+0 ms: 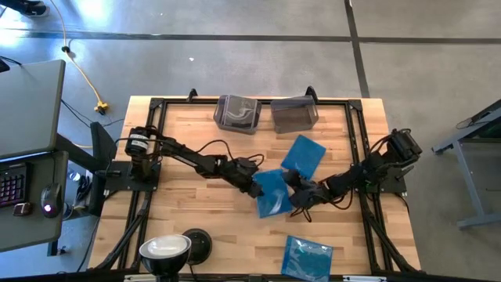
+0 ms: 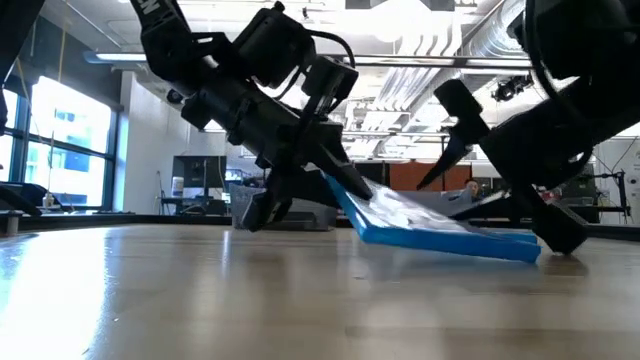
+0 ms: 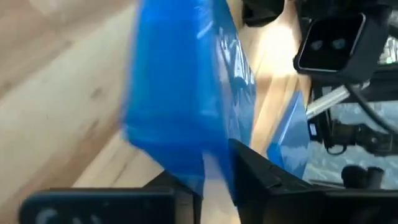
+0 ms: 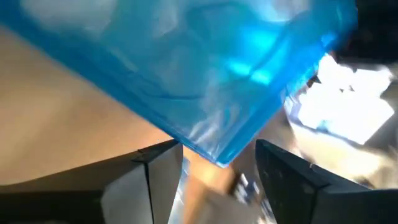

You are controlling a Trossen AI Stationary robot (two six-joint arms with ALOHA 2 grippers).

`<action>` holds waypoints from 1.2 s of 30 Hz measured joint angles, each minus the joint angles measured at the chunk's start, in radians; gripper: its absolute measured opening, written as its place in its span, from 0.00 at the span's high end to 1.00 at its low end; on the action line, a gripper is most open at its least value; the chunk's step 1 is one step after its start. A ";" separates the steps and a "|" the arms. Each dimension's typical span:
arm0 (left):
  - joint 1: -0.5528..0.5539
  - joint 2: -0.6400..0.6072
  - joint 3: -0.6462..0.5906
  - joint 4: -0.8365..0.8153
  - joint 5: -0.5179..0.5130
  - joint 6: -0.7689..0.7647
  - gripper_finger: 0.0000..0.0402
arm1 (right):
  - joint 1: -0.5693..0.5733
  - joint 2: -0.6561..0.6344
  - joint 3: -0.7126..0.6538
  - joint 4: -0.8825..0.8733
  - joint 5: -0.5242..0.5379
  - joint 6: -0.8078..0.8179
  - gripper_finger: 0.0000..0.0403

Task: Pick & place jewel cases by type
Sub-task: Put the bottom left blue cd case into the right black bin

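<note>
Left claw tilts blue case off table.

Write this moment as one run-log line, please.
left hand: shut on centre blue case, one edge lifted | right hand: open at its other edge | two bins: back edge

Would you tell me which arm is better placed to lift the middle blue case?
Left, probably. The left gripper already has its jaws shut on the blue case, raising one edge; the right gripper sits open at the opposite corner.
</note>
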 joint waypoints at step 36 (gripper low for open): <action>0.322 0.069 0.557 -0.208 -0.410 0.784 0.90 | 0.194 -0.754 0.003 -0.102 0.646 0.258 0.51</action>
